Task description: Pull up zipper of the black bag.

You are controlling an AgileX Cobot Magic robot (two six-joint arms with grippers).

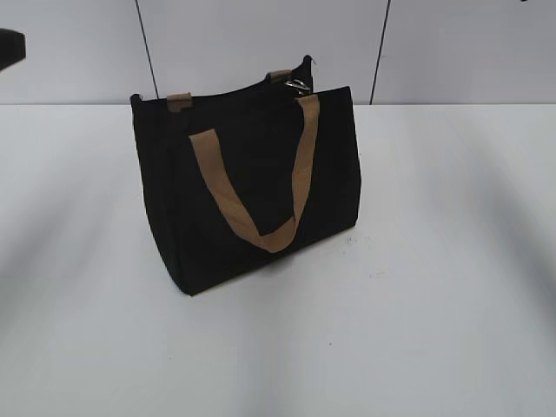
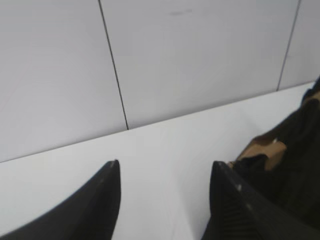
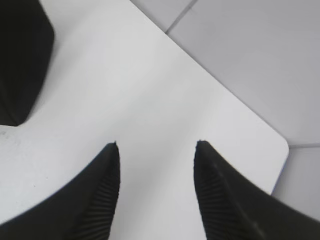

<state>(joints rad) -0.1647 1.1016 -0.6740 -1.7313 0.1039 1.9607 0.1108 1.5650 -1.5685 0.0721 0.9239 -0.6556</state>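
Observation:
The black bag (image 1: pixel 252 191) stands upright on the white table (image 1: pixel 417 304), one tan handle hanging down its front. The zipper's silver ring pull (image 1: pixel 298 85) shows at the top right end of the bag; the zip line itself is hidden. My left gripper (image 2: pixel 165 165) is open and empty over the table, with the bag (image 2: pixel 295 160) to its right and behind its right finger. My right gripper (image 3: pixel 156 145) is open and empty above bare table, with a corner of the bag (image 3: pixel 22 55) at the upper left. Part of my left gripper shows at the upper left edge of the exterior view.
A white panelled wall (image 1: pixel 261 43) rises behind the table. A dark part of my left gripper sits at the far left edge of the exterior view. The table's rounded corner (image 3: pixel 282 145) shows in the right wrist view.

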